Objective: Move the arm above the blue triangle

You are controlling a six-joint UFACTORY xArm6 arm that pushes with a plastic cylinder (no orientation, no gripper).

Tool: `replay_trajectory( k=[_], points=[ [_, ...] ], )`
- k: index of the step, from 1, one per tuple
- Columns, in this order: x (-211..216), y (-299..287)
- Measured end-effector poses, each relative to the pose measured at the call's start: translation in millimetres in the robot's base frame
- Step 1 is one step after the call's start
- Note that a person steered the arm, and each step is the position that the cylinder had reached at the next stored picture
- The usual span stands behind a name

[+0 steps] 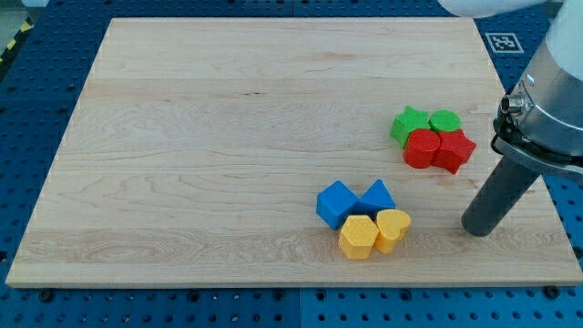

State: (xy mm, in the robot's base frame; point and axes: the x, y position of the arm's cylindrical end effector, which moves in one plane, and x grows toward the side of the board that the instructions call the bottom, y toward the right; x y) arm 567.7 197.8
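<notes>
The blue triangle (378, 197) lies on the wooden board (228, 137) at the lower middle-right, touching a blue cube (336, 203) on its left. A yellow hexagon (358, 237) and a yellow heart (393, 229) sit just below them. My tip (476, 230) rests on the board to the right of this cluster, about a hundred pixels right of the blue triangle and slightly lower. The dark rod rises up and to the right from the tip.
A second cluster sits at the view's right: a green star (409, 124), a green cylinder (445, 121), a red cylinder (422, 148) and a red star (454, 150). The board's right edge lies close to my tip. Blue perforated table surrounds the board.
</notes>
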Motion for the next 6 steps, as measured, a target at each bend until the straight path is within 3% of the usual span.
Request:
replay_trajectory(
  k=[6],
  points=[
    [-38.1,-30.9]
  ],
)
